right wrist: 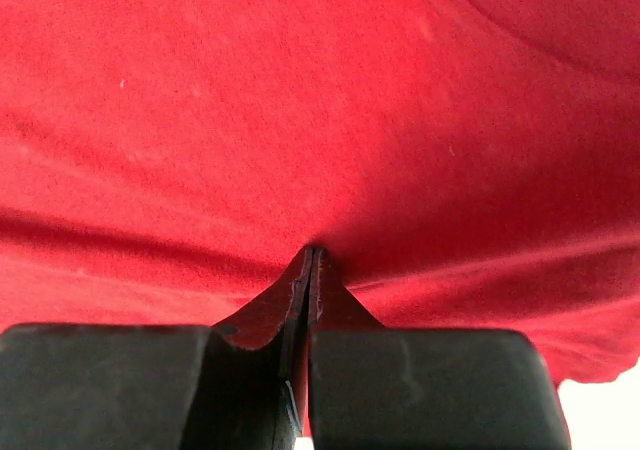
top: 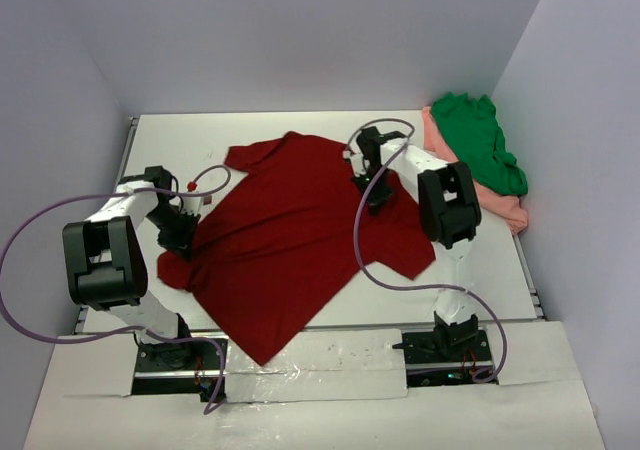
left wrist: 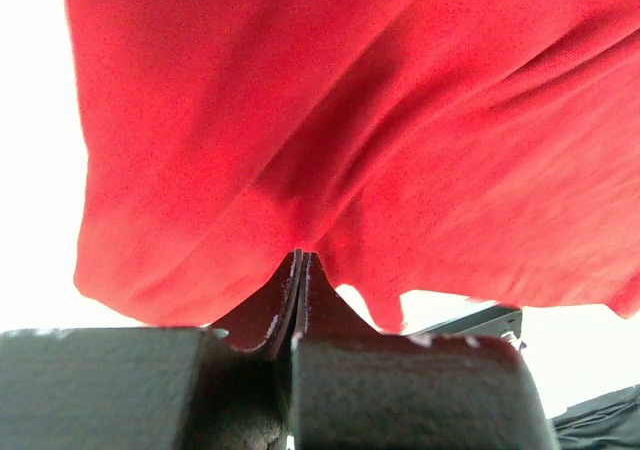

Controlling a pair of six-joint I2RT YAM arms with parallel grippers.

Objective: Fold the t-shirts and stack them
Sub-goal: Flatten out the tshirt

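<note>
The dark red t-shirt [top: 290, 235] lies spread and slanted across the middle of the table. My left gripper [top: 181, 238] is shut on its left edge near a hem corner; the left wrist view shows the jaws pinched on red cloth [left wrist: 330, 130]. My right gripper [top: 377, 192] is shut on the shirt's upper right part, with red cloth [right wrist: 300, 120] filling the right wrist view. The bright green t-shirt [top: 478, 140] lies crumpled on the salmon pink t-shirt [top: 500, 206] at the far right. The neck label is not visible.
The white table [top: 180, 140] is bounded by walls at the back and both sides. Purple cables [top: 370, 260] loop from both arms, one across the red shirt. The arm bases stand at the near edge [top: 310, 360].
</note>
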